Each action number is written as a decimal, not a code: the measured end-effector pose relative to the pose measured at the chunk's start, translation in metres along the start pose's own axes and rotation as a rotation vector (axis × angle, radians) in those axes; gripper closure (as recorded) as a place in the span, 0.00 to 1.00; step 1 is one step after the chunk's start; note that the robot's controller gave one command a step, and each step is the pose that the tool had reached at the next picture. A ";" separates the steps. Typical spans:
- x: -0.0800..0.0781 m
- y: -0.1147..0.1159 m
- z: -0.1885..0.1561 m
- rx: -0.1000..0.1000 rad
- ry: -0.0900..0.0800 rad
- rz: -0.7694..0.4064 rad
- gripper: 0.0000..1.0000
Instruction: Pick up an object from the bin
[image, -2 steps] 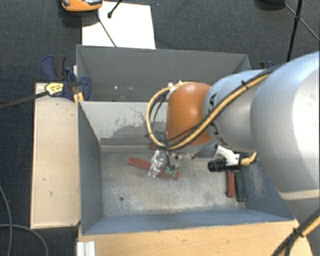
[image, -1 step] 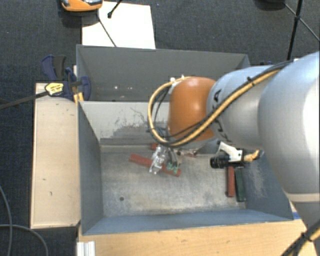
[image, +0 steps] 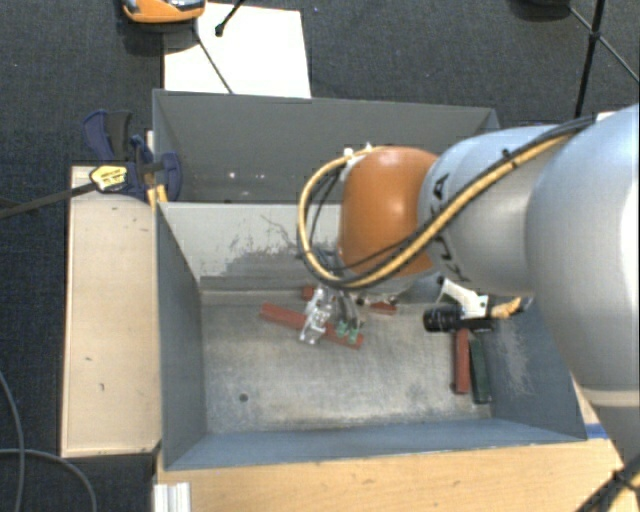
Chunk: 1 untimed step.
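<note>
My gripper hangs low under the orange wrist cover, near the middle of the bin floor towards the back wall. It is right over a long red stick-like piece that lies slanted on the floor, its left end sticking out from under the gripper. A small green part shows just right of the gripper, against the red piece's other end. Whether anything is gripped is hidden.
At the bin's right lie a red bar and a dark green bar side by side, with a black cylinder and a white piece above them. The arm covers the bin's back right.
</note>
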<state>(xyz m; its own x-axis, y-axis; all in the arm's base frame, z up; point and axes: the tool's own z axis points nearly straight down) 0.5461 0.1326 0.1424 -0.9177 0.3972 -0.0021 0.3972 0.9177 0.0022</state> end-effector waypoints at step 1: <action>0.000 0.000 -0.008 0.002 0.003 0.000 1.00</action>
<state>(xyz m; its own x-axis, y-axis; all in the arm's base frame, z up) 0.5456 0.1324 0.1501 -0.9178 0.3970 0.0004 0.3970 0.9178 0.0004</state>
